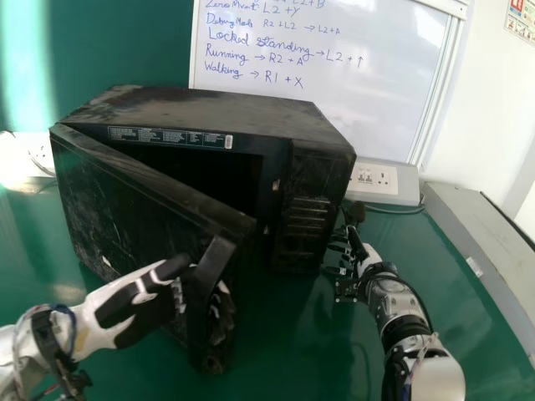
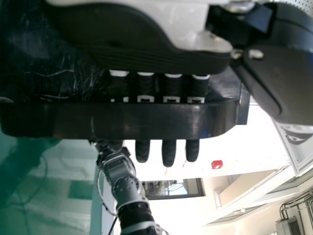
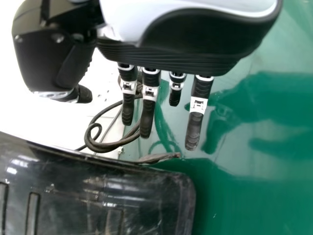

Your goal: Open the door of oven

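Head view, left hand (image 1: 138, 307), straight fingers partly hidden by handle (image 1: 201, 292), right hand (image 1: 368, 260) straight-fingered

Glare down wall (image 1: 25, 75) (bright strip); shadows on table (image 3: 274, 196).

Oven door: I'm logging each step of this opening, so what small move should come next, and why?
Probably a gentle further pull outward with the left hand: its fingers pass behind the door handle, and the oven door stands ajar from the oven body, yet looks well short of fully open.
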{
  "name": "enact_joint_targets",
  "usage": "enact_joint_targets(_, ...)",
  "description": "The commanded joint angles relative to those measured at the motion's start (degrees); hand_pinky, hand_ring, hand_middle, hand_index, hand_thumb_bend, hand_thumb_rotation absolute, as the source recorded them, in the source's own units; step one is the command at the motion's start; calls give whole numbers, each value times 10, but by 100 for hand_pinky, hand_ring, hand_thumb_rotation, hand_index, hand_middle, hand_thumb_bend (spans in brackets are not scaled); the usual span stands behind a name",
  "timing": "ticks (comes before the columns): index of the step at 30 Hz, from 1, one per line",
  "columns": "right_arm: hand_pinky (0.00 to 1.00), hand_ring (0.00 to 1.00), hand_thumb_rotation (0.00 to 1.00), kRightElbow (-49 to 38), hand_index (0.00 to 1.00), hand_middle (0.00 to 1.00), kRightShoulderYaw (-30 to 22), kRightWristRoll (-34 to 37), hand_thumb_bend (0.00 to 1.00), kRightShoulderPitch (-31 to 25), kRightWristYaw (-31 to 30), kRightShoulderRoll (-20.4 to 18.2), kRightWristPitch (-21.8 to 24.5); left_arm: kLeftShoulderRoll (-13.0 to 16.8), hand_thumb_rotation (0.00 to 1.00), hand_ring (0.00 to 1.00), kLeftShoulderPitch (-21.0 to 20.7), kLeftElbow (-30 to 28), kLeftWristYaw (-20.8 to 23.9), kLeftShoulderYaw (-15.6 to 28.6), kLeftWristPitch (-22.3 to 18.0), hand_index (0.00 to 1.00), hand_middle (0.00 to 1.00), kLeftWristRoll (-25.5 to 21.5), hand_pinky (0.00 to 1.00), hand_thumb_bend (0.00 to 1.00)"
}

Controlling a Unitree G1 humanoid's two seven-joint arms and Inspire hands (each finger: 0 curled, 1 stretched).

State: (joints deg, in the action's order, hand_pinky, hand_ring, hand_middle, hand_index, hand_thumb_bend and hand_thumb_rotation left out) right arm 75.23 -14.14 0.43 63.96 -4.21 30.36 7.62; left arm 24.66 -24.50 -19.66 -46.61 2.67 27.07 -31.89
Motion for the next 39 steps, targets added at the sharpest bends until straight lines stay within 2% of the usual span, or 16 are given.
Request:
enact_joint_targets(1,50,58,36,3,81,74,-1,0,53,-7,3,3,3,10,0,42,-2,-1,-20,24,-7,50,48,-33,3,50)
enact_joint_targets(3,52,59,36,3,81,74,-2,1,53,-8,5,1,1,9,0,42,0,8,-42,33,-20,50,48,-50,3,50)
enact_joint_targets(6,50,58,35,2,81,73,2,-3,51,-10,7,1,-3,17,0,42,5,7,-58,43,-42,50,48,-44,4,50)
enact_joint_targets(10,49,58,39,2,81,75,2,-2,53,-10,3,2,-1,37,0,42,3,-2,-76,52,-41,50,47,-47,3,50)
enact_joint_targets(15,48,56,38,4,82,73,4,-4,53,-10,2,4,-3,64,0,42,18,14,-126,72,-97,51,47,-29,4,50)
enact_joint_targets(16,47,56,39,3,82,72,6,-6,52,-10,3,4,-4,74,0,42,19,15,-129,76,-80,51,47,-39,4,50)
enact_joint_targets(20,48,56,38,3,79,71,4,-3,54,-10,0,6,-3,91,0,42,19,24,-147,93,-93,51,47,-48,3,50)
enact_joint_targets(22,50,58,37,3,82,74,-3,3,54,-10,-1,6,-1,108,0,42,15,26,-155,102,-94,51,47,-46,3,50)
enact_joint_targets(23,51,59,35,3,82,74,-3,3,54,-10,-2,7,-2,120,0,42,11,25,-154,107,-82,51,47,-51,3,50)
enact_joint_targets(24,52,59,35,2,82,75,0,-1,53,-11,-1,7,-4,133,0,42,5,26,-150,114,-44,51,47,-76,3,50)
enact_joint_targets(27,47,55,36,2,81,71,4,-6,53,-9,5,7,-1,178,0,42,-7,22,-148,129,24,50,47,-111,3,50)
enact_joint_targets(30,47,55,35,2,83,70,4,-6,52,-10,1,8,-5,248,0,42,-13,19,-147,134,116,50,47,-138,2,50)
enact_joint_targets(31,47,55,36,2,83,72,5,-7,52,-11,1,9,-7,266,0,42,-16,22,-157,132,125,50,47,-137,2,50)
enact_joint_targets(33,46,55,36,3,80,71,4,-6,53,-9,5,10,-3,286,0,41,-17,37,-181,130,106,50,47,-123,2,50)
enact_joint_targets(36,48,56,36,2,80,71,6,-8,54,-9,6,11,-3,289,0,42,-19,70,-217,135,36,50,47,-98,2,50)
enact_joint_targets(39,44,54,35,3,80,71,0,-3,55,-9,8,11,-3,295,0,42,-23,109,-220,149,8,49,48,-83,2,50)
